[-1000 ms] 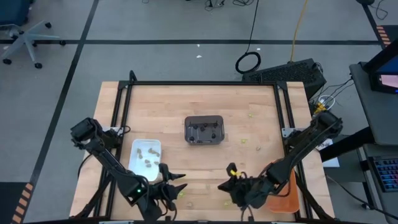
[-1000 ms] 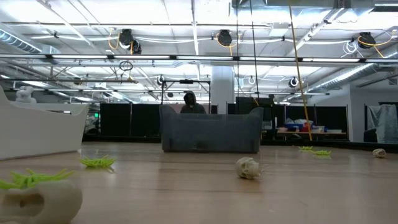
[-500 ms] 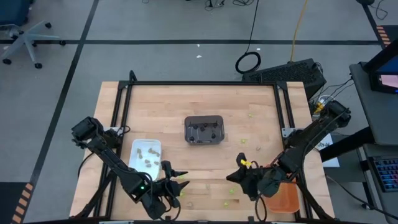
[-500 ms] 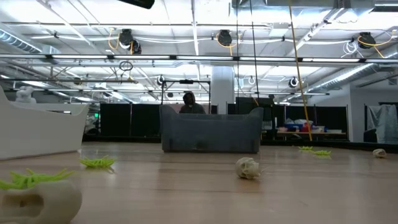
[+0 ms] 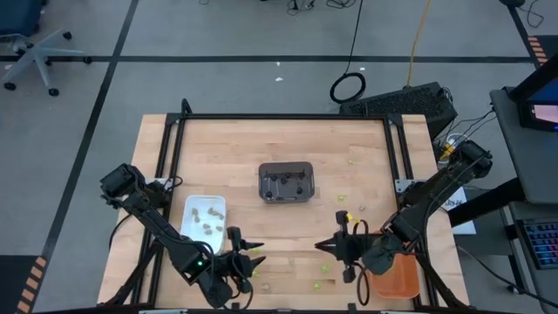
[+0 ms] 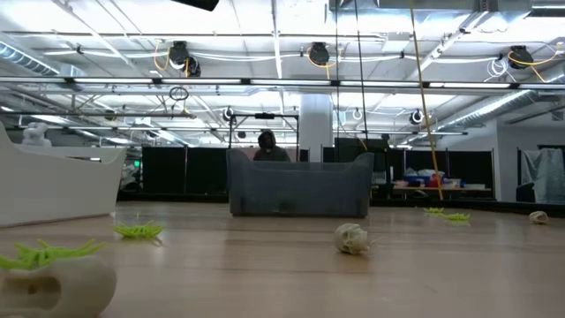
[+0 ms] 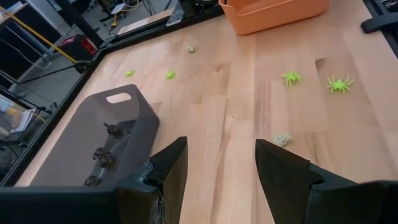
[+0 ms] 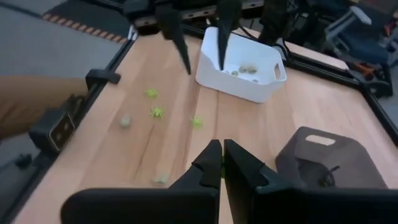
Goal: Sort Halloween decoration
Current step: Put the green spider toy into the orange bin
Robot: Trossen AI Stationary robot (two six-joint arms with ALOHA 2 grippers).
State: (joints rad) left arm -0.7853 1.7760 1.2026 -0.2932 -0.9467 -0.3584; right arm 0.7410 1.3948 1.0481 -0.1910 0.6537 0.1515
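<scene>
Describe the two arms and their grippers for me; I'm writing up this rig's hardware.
Both arms are dark, slim and jointed. The left arm shows a small green light near its wrist; the right arm has yellow detail near its gripper. The left gripper has two flat black fingers tapering to blunt tips. The right gripper has matching black fingers.

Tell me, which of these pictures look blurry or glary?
Low view: the pale skull nearest the lens is soft and cut off, the ceiling lights glare, and the grey tray is backlit and dark. Left wrist view: the end effector's fingers are dark but sharp. High view: even light, faint shadows on the table.
</scene>
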